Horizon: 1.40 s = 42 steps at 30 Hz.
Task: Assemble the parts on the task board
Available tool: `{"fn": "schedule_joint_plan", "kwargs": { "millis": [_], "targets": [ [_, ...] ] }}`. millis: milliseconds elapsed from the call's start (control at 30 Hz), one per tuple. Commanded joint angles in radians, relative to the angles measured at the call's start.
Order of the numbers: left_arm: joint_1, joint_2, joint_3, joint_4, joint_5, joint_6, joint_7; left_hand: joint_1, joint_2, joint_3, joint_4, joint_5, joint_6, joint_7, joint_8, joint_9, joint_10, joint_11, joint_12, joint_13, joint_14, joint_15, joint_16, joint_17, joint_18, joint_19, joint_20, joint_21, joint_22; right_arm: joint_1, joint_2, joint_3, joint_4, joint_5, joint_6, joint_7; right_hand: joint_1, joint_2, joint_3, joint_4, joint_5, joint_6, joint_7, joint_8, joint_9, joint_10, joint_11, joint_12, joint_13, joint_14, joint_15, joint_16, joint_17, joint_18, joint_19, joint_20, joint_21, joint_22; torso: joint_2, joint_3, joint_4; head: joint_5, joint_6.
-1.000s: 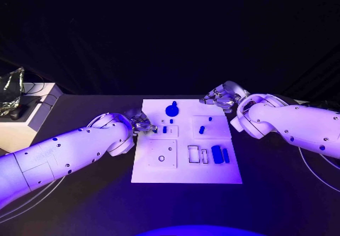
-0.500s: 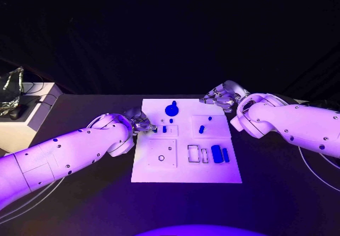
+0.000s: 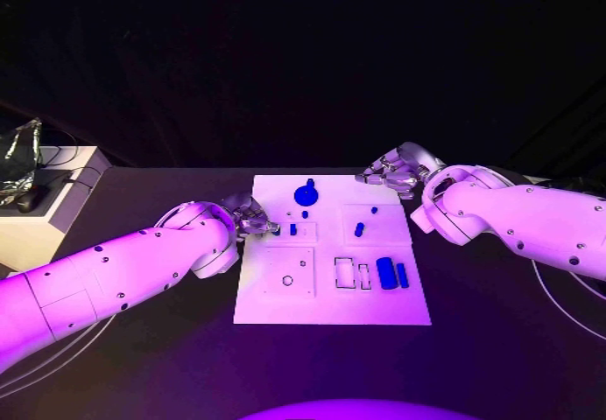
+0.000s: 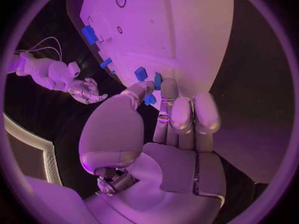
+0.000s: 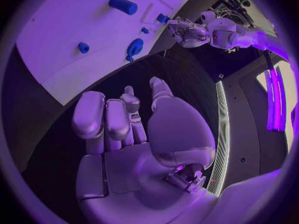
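Pinching a small blue part (image 4: pixel 150 99) at the task board (image 3: pixel 331 302)'s 9 o'clock edge, left hand (image 3: pixel 249 217) is needing slow, square seating; right hand (image 3: pixel 398 171) is hovering loosely curled, holding nothing, at 1 o'clock.

The task board (image 3: pixel 331 302) is a smooth, matt white plate, seemingly plastic. The blue parts (image 3: pixel 386 274) on it look like smooth plastic with a slight sheen. The surface (image 3: pixel 151 350) is matt black. Both arms wear glossy white shells; the left hand (image 3: pixel 250 218) and right hand (image 3: pixel 394 173) gleam like polished metal.
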<state>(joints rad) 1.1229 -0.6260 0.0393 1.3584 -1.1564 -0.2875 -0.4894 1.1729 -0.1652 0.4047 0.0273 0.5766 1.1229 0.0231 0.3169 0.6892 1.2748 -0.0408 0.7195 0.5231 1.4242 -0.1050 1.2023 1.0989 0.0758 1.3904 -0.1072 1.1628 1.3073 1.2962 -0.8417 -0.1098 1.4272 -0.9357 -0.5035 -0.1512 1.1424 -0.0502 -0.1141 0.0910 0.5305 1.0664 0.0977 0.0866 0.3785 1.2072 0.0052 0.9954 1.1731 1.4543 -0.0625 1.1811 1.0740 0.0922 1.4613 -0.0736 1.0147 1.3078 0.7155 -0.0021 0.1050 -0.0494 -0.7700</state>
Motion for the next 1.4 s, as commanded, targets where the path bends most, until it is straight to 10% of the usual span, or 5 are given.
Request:
{"fn": "schedule_joint_plan", "kwargs": {
  "millis": [33,1400],
  "targets": [
    [-0.001,0.001,-0.001,-0.002,0.001,0.032,-0.001,0.009,0.002,0.123,-0.117,0.002,0.004,-0.003,0.003,-0.001,0.031,-0.025,-0.006,0.001,0.000,-0.005,0.006,-0.002,-0.008,0.006,0.000,0.003,0.131,0.000,0.000,0.001,0.001,-0.008,0.010,0.009,-0.003,0.007,-0.002,0.001,0.002,0.006,0.002,-0.004,-0.002,0.004,0.001,-0.005,0.001,-0.002,0.000,-0.004,-0.001,0.001,0.059,-0.003,-0.004,0.135,0.000,-0.0003,-0.0001,0.001,0.000],
    [-0.002,0.010,-0.002,-0.023,0.043,0.007,0.010,0.020,0.016,-0.029,-0.035,-0.011,0.015,-0.028,-0.002,-0.043,0.037,-0.032,0.007,-0.009,0.000,-0.009,0.006,-0.006,-0.012,0.004,-0.003,-0.011,0.128,0.000,-0.001,0.001,0.002,-0.008,0.011,0.009,-0.004,0.009,-0.002,0.003,0.005,0.007,0.001,-0.004,-0.002,0.004,0.001,-0.008,0.001,-0.003,-0.001,-0.006,-0.003,0.002,0.059,-0.003,-0.007,0.135,0.000,0.0008,-0.0006,-0.002,-0.002]
  ]
}}
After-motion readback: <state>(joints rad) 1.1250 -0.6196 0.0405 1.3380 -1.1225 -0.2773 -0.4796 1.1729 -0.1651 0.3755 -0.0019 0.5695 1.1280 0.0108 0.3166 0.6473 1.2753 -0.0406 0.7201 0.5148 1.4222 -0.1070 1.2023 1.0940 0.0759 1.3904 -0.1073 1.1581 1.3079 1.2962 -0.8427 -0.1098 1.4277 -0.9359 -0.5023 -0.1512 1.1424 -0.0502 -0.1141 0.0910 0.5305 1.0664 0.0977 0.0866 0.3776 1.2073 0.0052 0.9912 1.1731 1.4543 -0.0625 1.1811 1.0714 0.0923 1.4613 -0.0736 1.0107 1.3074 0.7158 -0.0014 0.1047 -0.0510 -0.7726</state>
